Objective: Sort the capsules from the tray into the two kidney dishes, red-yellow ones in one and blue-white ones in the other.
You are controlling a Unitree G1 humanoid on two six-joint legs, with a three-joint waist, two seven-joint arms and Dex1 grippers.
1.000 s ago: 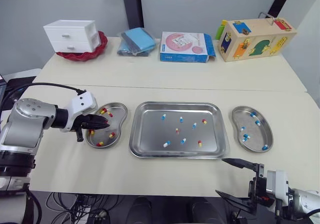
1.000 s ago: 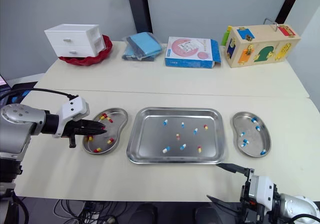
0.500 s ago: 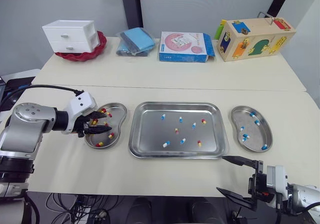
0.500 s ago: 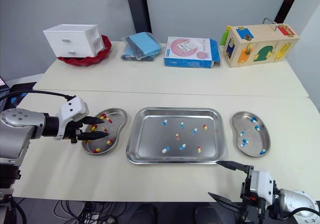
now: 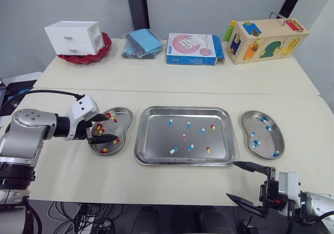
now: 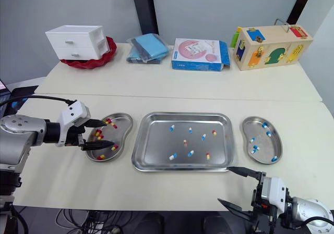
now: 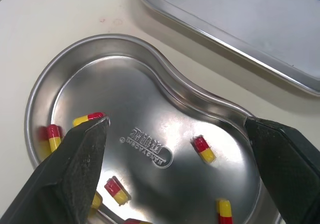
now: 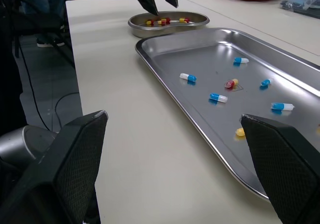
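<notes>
The tabletop [image 5: 182, 83] is cream. The tray [image 5: 156, 135], the left kidney dish [image 5: 125, 126] and the right kidney dish [image 5: 271, 140] are bare silver steel. The red-yellow capsules [image 7: 204, 149] lie in the left dish and the blue-white capsules [image 5: 255, 144] in the right; the tray has both colourings.

Along the far edge are a white drawer unit [image 5: 73, 37], a red bowl [image 5: 105, 49], a blue cloth [image 5: 143, 40], a pink-and-white box [image 5: 190, 46] with blue sides, and a pale wooden box [image 5: 266, 41] with blue, orange, green and yellow panels. The left hand [image 5: 111, 128] has black fingers and a white housing.

My pale bench [image 5: 172, 80] carries the left kidney dish [image 5: 123, 125] beneath my left pincer [image 5: 112, 128], the tray [image 5: 156, 135] just right of it, the right kidney dish [image 5: 263, 150] ahead of my right pincer [image 5: 230, 180], and, well beyond both, a red bowl [image 5: 83, 58], blue pouch [image 5: 142, 42], pink box [image 5: 193, 49] and wooden toy box [image 5: 267, 40].
</notes>
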